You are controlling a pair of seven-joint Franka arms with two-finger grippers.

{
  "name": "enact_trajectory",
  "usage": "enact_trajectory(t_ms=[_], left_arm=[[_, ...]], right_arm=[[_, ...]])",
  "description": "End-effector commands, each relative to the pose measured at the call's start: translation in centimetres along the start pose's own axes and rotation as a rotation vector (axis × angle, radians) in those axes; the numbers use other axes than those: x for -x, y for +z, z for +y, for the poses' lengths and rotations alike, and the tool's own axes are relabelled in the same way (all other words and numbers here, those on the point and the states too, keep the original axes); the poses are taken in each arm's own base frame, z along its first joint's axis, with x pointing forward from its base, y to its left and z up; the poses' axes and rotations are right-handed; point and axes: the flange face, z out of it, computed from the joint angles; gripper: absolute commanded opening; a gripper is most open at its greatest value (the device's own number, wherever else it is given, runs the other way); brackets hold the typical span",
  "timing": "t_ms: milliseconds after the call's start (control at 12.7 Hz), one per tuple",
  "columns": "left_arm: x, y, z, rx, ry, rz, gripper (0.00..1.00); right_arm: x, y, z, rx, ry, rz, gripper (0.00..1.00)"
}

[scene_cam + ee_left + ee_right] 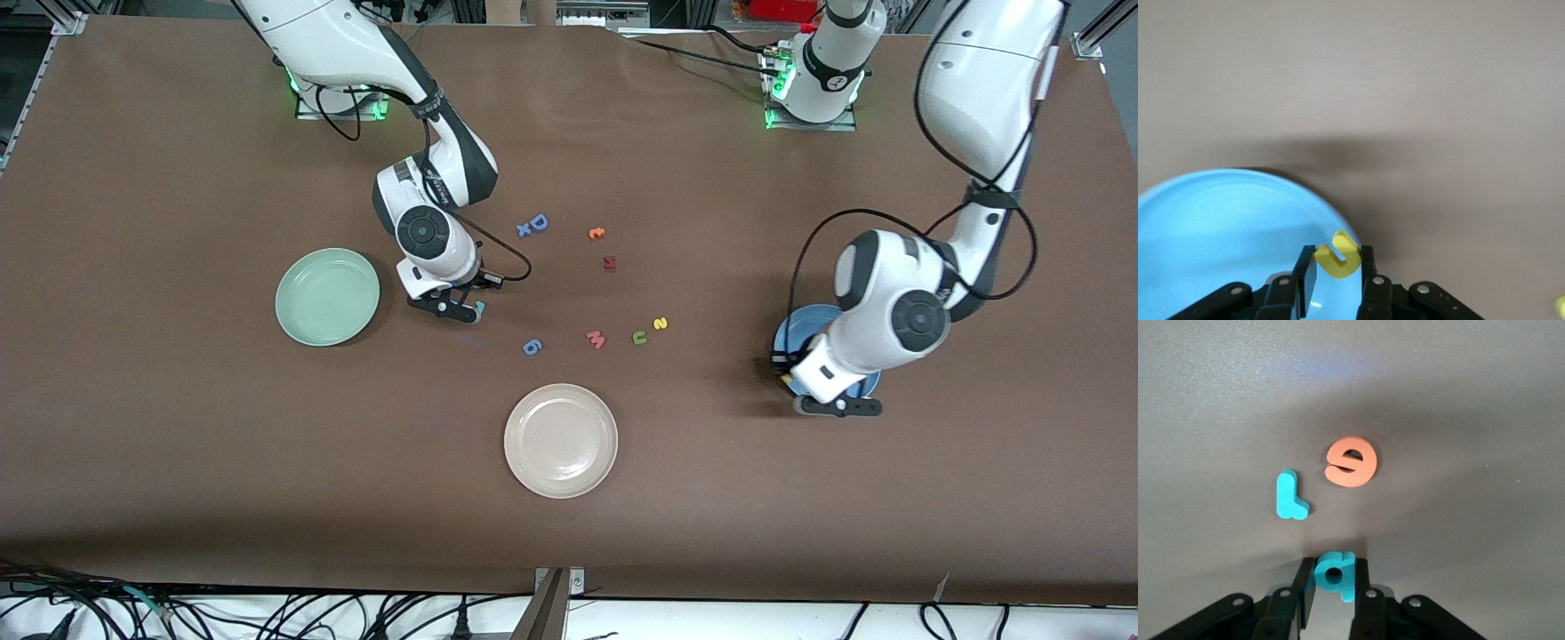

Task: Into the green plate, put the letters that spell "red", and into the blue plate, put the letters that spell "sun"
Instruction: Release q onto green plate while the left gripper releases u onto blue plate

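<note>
Front view. Green plate (327, 296) lies toward my right arm's end of the table, nothing in it. My right gripper (460, 310) is low over the table just beside that plate, jaws clenched on a small teal letter (479, 309). Blue plate (824, 353) lies toward my left arm's end, mostly covered by my left arm; my left gripper (838, 406) hangs over its rim. Beige plate (561, 440) lies nearest the camera. Loose pieces between the arms: blue D (536, 223), blue 6 (532, 347), pink M (596, 339), green arch letter (639, 337), yellow s (661, 324), and two small pieces (597, 234) farther from the camera whose shapes I cannot make out.

Left wrist view. My left jaws grasp a yellow arch letter (1337, 255) by its outer side edges, over the edge of the blue plate.

Right wrist view. My right jaws hold the teal d-shaped letter (1336, 574). On the table just ahead of it: an orange e (1351, 461) and a thin teal r (1290, 497), near each other but apart.

Handling, as I judge it. Foam letters: very light, soft, not fragile, likely to squash or twist under a hard squeeze. Best taken across the side edges at the thickest stroke, low to the table; the thin r leaves little to grip, so I would centre on its stem
</note>
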Motion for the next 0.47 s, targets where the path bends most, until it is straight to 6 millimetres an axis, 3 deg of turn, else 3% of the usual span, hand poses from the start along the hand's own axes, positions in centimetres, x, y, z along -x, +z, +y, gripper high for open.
enact_trajectory(t_ms=[0, 157, 315, 394], left_arm=[[1.5, 0.7, -3.0, -0.002, 0.091, -0.039, 0.13], [1.9, 1.4, -3.4, -0.002, 0.088, -0.052, 0.15], [1.8, 1.7, -4.4, -0.024, 0.094, -0.053, 0.2], [1.8, 1.7, -4.5, -0.03, 0.099, -0.054, 0.41]], right_arm=[[0.5, -0.8, 0.6, -0.006, -0.01, -0.003, 0.12], [-0.5, -4.8, 2.0, 0.001, -0.012, -0.009, 0.13], [-1.9, -8.9, 5.3, 0.029, -0.034, -0.039, 0.13], [-2.8, -10.5, 7.0, 0.032, -0.039, -0.044, 0.13]])
